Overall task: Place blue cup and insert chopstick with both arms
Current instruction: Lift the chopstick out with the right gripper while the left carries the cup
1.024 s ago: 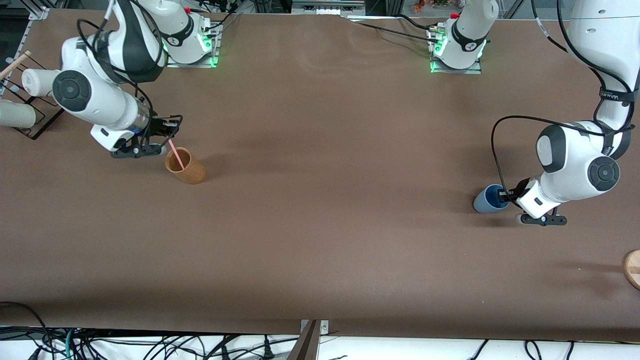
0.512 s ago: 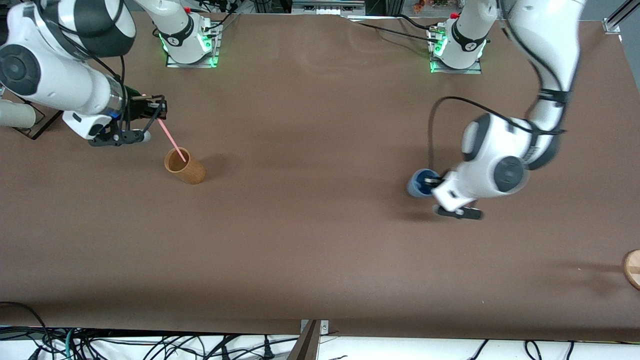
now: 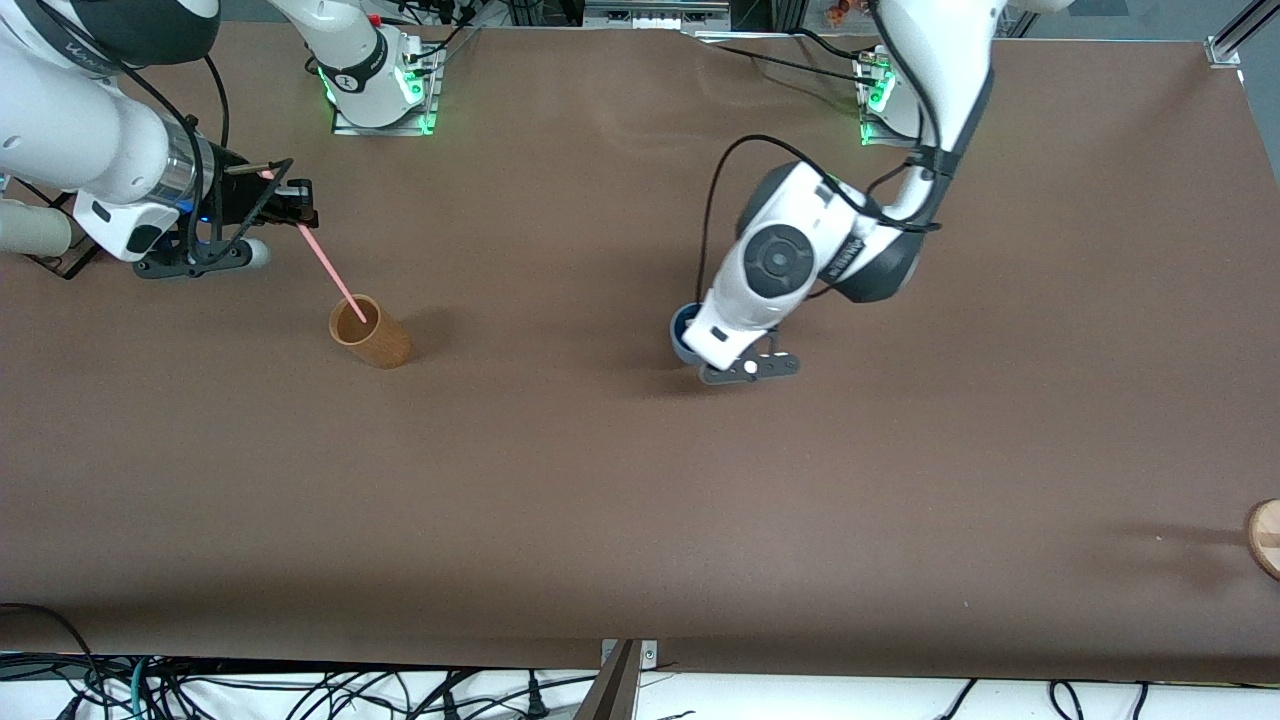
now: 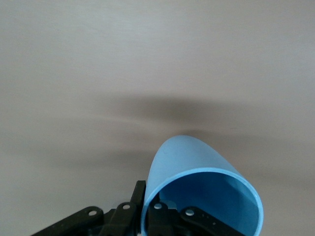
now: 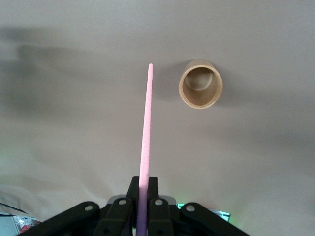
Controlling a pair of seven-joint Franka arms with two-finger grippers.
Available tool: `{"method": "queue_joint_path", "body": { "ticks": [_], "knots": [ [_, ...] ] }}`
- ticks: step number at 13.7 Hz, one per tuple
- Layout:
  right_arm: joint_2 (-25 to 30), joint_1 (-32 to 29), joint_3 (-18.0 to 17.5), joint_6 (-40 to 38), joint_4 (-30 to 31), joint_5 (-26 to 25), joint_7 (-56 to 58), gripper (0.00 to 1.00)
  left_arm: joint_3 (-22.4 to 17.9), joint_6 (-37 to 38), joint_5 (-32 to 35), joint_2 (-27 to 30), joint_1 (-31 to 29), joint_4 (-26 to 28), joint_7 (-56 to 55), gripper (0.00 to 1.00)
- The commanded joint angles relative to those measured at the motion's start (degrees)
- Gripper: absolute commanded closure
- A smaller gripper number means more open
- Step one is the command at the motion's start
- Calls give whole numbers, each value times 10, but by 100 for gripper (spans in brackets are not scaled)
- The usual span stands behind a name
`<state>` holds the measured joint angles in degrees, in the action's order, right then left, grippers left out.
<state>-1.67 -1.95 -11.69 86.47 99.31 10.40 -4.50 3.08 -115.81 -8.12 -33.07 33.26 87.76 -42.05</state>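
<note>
Left claw (image 3: 712,352): clamped on blue cup (image 3: 684,330) rim, over mid-desk (image 3: 640,500); cup may tip when released.
Right claw (image 3: 285,205): pinching chopstick (image 3: 330,265) over wooden cup (image 3: 370,332), seemingly clear; may snag.

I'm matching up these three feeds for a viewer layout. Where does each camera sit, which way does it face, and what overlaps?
Front view: high across the table, facing both arm bases; shows both white arms, the left gripper on the small light-blue tapered cup, the right gripper holding the thin pink chopstick over the tan wooden cup.
Left wrist view: on the left wrist, looking down at brown table; black fingers pinch the blue cup's wall.
Right wrist view: on the right wrist, looking down along the chopstick; fingers show.
Shared: front and right wrist views show the wooden cup.
</note>
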Motion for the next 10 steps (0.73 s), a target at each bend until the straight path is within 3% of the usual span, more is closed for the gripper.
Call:
{"method": "queue_joint_path", "body": {
  "ticks": [1,5,10],
  "knots": [
    [-42,4,-4,-12,-42,11,-54,100,-10,-31,-8,-34,29,-51,-47,100],
    [-95,49,-4,-9,-87,11,-130,100,-11,-82,-3,-68,59,-51,-90,100],
    [-117,75,-4,26,-94,12,-186,100,-11,-118,-3,-98,75,-51,-120,100]
  ]
}}
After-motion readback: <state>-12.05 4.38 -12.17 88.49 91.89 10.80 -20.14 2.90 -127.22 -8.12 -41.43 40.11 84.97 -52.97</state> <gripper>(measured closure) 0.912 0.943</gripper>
